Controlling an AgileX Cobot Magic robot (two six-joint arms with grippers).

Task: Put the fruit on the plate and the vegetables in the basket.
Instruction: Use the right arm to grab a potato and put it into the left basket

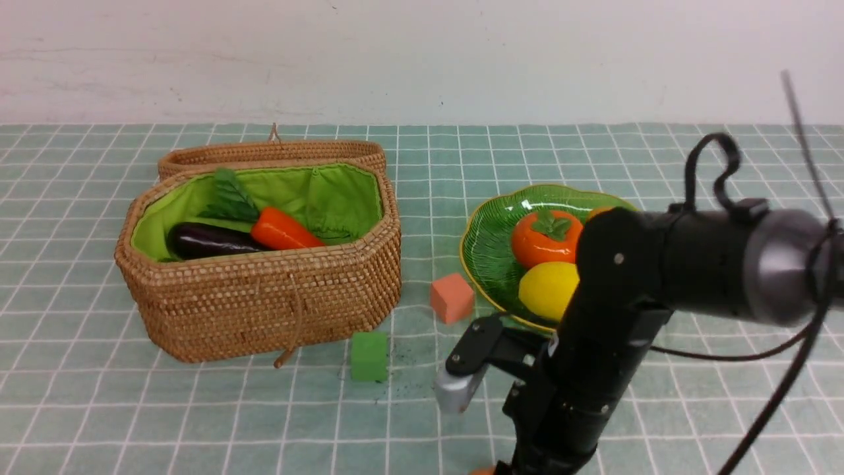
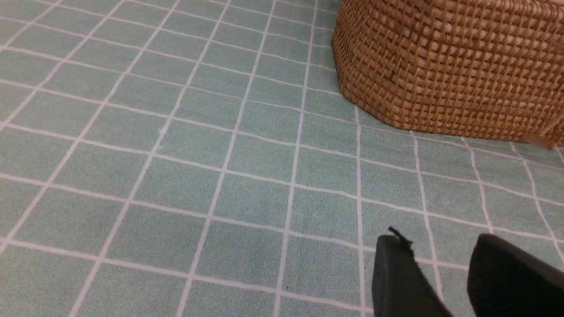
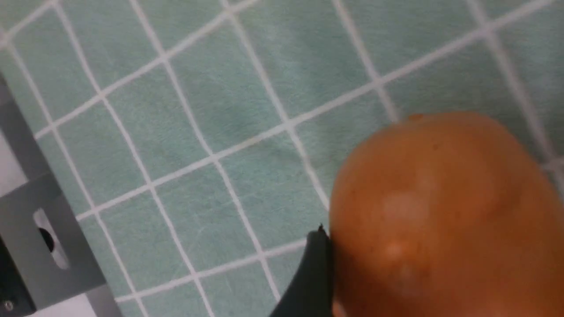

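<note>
Basket [image 1: 264, 303]: lid thrown back and green lining exposed, so vegetables can drop in from above; the eggplant [image 1: 208, 241] and carrot [image 1: 283, 231] already lie inside, touching.
Plate [image 1: 484, 247]: holds the round orange-red fruit [image 1: 544, 237] and, against it, the lemon [image 1: 547, 289]; an orange sliver behind the arm may be the mango.
Right gripper's finger [image 3: 313, 264]: one dark finger sits against an orange-brown rounded toy [image 3: 440, 220], probably the potato, at the near table edge. The other finger is hidden, so I cannot tell whether it is clamped on.
Left gripper [image 2: 436, 240]: fingers apart and empty, low over the cloth near the basket's outer wall, apparently parked out of the way.
Obstacles: the salmon cube [image 1: 452, 297] and green cube [image 1: 369, 356] sit between basket and plate.
Open room: bare checked cloth left of the basket; the basket's far right end is free, though its tall rim needs clearing.
Radish: not visible.
</note>
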